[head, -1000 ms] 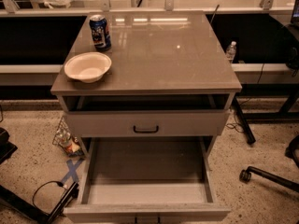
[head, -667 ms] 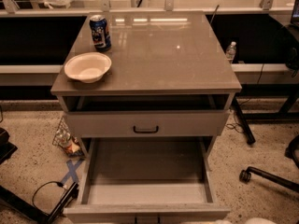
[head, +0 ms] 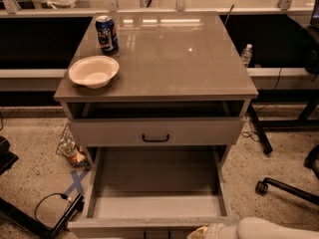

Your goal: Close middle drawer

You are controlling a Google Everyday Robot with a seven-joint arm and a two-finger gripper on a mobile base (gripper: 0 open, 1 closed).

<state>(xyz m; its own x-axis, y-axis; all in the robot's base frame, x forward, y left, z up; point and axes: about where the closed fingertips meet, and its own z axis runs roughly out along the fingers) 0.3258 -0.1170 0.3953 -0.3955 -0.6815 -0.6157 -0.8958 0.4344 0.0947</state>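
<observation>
One gripper (head: 202,231) — grip unclear — by the middle drawer's (head: 154,183) front; bowl (head: 93,71), can (head: 106,34) atop cabinet (head: 174,59).

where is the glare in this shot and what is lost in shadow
Camera view: glare streaks the back of the cabinet top; the slot above the top drawer is black shadow; the open middle drawer is dim inside; the pincer shows pale at the bottom edge, by that drawer's front.
</observation>
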